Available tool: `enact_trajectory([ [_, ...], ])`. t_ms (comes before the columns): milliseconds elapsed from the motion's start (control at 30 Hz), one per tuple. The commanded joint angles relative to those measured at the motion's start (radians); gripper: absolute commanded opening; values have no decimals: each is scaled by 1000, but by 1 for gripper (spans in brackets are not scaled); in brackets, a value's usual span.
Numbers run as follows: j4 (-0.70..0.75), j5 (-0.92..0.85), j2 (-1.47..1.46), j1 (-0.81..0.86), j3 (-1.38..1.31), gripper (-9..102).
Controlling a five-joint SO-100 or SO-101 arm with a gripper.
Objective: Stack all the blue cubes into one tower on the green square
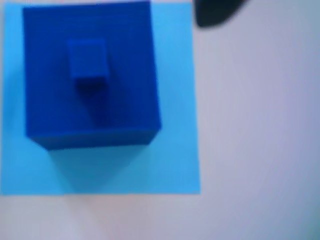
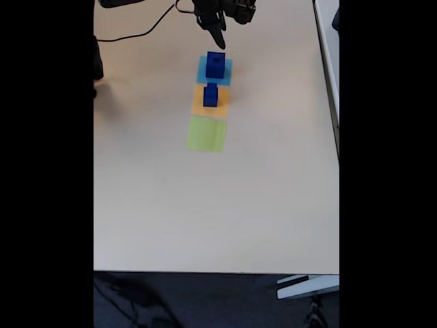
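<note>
The blue cubes (image 1: 90, 75) look matt and smooth, like plastic or foam. The light-blue square (image 1: 175, 100) and green square (image 2: 206, 134) look paper-thin and matt. The table (image 2: 205, 205) is smooth, pale, faintly sheened.

Flat squares: 3 — light-blue square (image 2: 214, 70), orange square (image 2: 209, 101), green square (image 2: 206, 134). Blue cubes: probably 4, two stacks (image 2: 215, 63) (image 2: 210, 95); fixed view blurry. Gripper (image 2: 220, 42): 1.
</note>
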Motion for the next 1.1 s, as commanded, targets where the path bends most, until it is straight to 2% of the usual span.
enact_trajectory([
  [0, 5, 11, -5, -9, 0, 25],
  [1067, -44, -12, -173, 5, -60, 22],
])
